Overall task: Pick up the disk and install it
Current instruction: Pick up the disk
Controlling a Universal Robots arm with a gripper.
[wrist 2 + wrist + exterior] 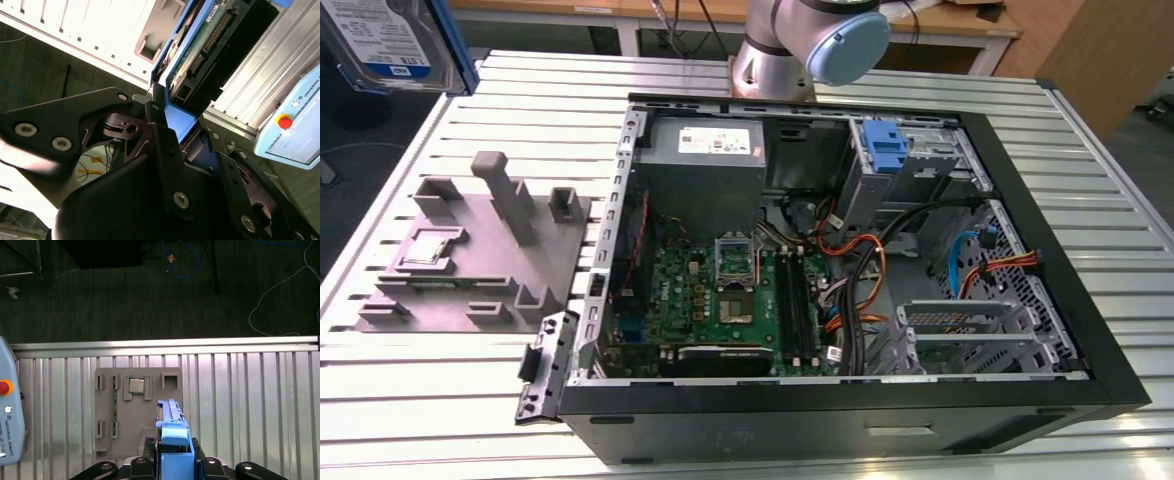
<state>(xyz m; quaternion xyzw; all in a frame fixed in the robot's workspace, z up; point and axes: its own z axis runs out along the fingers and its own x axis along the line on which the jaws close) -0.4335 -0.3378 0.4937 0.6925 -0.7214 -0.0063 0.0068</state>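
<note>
A slatted aluminium table (1067,160) carries an open black computer case (827,408) lying on its side. Inside the case, in the exterior view, a green motherboard (720,300) sits at seven o'clock. A grey power supply (703,150) is at eleven o'clock, a narrow upright blue bracket (887,150) at one o'clock and a metal drive cage (974,335) at four o'clock. Orange cables (881,268) run between motherboard and cage.

At nine o'clock from the case, just beside it, a grey moulded fixture (480,280) rests on the table. A small square silver chip (136,385) lies in one of its recesses.

A pale blue teach pendant (295,125) with a red button shows in both wrist views, at the table's edge. Beyond the table lies dark carpet floor (150,290) with a loose blue cable (185,265) on it.
</note>
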